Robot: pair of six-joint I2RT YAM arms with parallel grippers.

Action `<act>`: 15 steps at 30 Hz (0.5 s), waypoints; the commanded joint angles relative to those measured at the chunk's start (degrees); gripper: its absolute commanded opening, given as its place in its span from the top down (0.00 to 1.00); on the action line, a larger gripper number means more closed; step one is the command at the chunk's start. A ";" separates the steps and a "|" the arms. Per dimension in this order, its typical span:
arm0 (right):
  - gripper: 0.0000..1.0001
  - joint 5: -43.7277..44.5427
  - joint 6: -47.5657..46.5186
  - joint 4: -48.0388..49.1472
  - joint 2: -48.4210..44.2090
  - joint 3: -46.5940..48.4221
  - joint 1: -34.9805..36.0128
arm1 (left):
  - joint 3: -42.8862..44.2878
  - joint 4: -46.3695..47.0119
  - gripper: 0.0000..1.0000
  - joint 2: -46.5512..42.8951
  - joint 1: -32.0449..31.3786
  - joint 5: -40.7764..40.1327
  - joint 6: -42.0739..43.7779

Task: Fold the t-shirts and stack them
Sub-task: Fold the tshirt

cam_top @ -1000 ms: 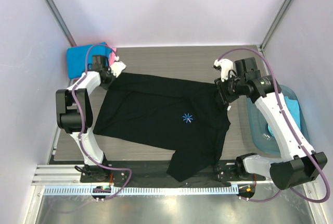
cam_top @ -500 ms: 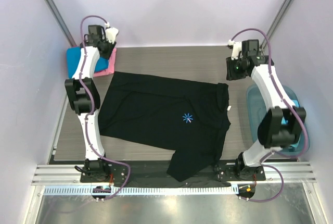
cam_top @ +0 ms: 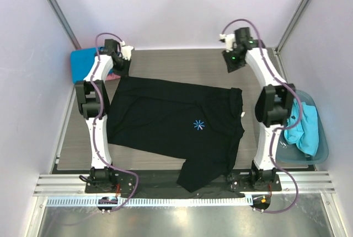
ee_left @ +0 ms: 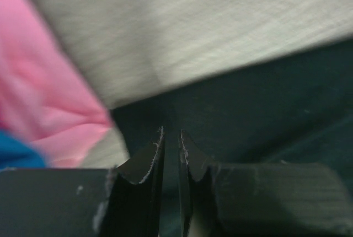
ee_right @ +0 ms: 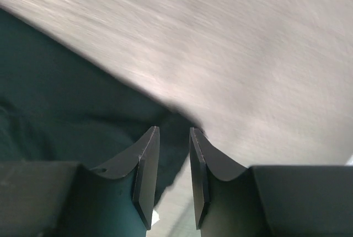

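Grey wood-grain table [cam_top: 182, 63], pale lilac walls [cam_top: 182, 5] w/ metal corner posts [cam_top: 55, 5].

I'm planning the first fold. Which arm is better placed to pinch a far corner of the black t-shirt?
Left, slightly. The left hand hangs close over the black t-shirt's far-left corner; from above, the right hand sits farther beyond the far-right corner, over bare table.

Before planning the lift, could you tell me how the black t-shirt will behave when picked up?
Probably floppy: the black t-shirt lies flat with creases. Likely to sag and trail, since its near end drapes past the table edge.
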 commanded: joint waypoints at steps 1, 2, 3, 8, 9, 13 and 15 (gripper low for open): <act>0.66 4.48 -4.18 -8.81 6.39 9.56 4.49 | -0.53 -0.82 0.85 -1.03 -0.71 2.88 -1.78; 0.66 7.80 -4.43 -11.44 9.72 11.50 5.11 | -0.53 -0.82 0.85 -0.76 -0.71 3.06 -2.13; 0.66 8.79 -4.96 -12.94 11.14 15.61 6.68 | -0.45 -0.91 0.86 -0.24 -0.71 3.23 -2.48; 0.68 18.00 -5.67 -23.30 18.97 26.45 10.03 | -0.71 -0.82 0.87 0.56 -3.25 2.88 -2.48; 0.69 19.33 -5.58 -24.46 20.55 28.37 10.38 | -0.71 -0.82 0.87 0.56 -3.34 2.71 -2.40; 0.72 24.96 -5.32 -27.37 21.18 28.05 11.71 | -1.06 -0.91 0.88 0.65 -3.26 2.53 -2.13; 0.72 26.37 -5.05 -27.46 20.65 26.91 11.97 | -1.58 -0.65 0.88 0.56 -3.34 2.44 -1.61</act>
